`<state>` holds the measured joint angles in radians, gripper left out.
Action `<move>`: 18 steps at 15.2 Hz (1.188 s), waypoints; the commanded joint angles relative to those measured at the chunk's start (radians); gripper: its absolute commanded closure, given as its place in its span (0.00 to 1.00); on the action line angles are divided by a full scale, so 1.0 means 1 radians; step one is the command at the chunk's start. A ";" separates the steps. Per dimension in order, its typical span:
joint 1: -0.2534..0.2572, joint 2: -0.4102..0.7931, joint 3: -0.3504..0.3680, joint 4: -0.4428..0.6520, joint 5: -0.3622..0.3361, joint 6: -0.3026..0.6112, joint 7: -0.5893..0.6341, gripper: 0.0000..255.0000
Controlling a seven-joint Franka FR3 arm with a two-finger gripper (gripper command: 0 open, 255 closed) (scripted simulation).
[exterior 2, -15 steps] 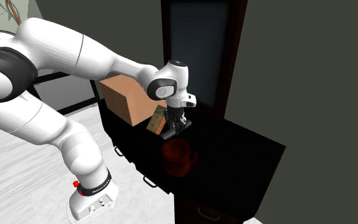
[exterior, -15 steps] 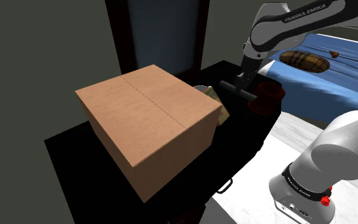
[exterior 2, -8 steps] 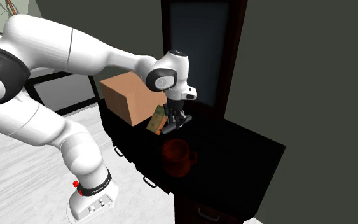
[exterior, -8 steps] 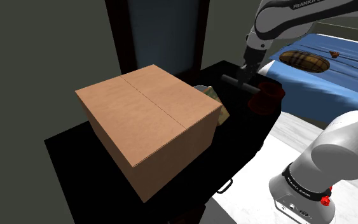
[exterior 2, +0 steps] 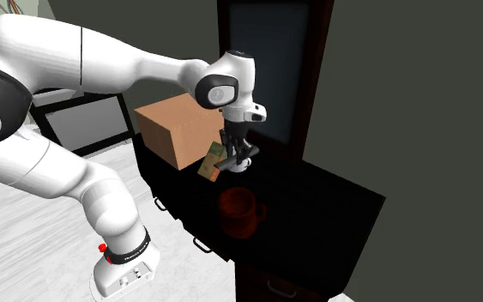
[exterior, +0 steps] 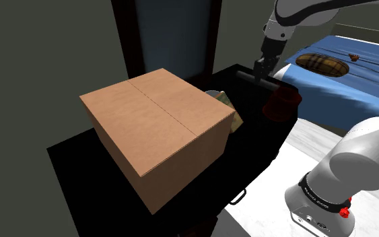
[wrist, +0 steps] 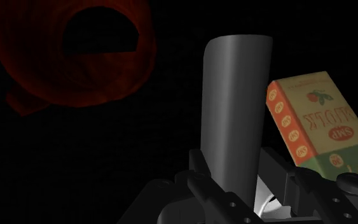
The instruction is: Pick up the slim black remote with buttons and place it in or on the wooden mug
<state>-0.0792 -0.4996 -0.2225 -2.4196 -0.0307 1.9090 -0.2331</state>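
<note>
While the gripper (exterior: 261, 70) is shut tight on the slim dark remote (exterior: 254, 78), the remote hangs up in the air over the black cabinet top (exterior: 80, 161). It touches nothing but the two fingers. In the second exterior view the remote (exterior 2: 235, 161) lies flat and sideways in the gripper (exterior 2: 235, 155).

The mug (exterior: 283, 104) is dark red and stands on the cabinet top. In the shoulder view it sits at about five o'clock from the gripper, near but apart. In the second exterior view the mug (exterior 2: 238, 210) is at six o'clock, below the remote.

What could go wrong? In the wrist view a long part of the remote (wrist: 234, 108) sticks out past the fingers. It looks smooth, so a quick swing may make it tip or slide out of the grip.

The mug (wrist: 18, 70) shows its open mouth off to one side of the remote, not under it. If the gripper lets go too soon, the remote will likely miss and land on the cabinet top.

The remote looks longer than the mouth is wide. If it comes down low and flat, its end could knock the rim and push the mug over.

A green and orange carton (wrist: 311, 121) stands just beside the remote, with a big cardboard box (exterior: 157, 128) behind it. A turn that way could bump the carton.
</note>
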 commanded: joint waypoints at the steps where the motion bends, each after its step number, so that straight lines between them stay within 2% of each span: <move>1: 0.000 -0.004 0.001 0.025 0.000 -0.030 0.001 1.00; 4: 0.001 -0.009 0.004 0.055 0.001 -0.065 0.003 1.00; 15: -0.133 -0.137 -0.183 -0.023 -0.142 -0.108 -0.234 1.00; 18: -0.143 -0.137 -0.202 -0.047 -0.155 -0.083 -0.250 1.00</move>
<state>-0.2189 -0.6366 -0.4180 -2.4524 -0.1811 1.8111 -0.4779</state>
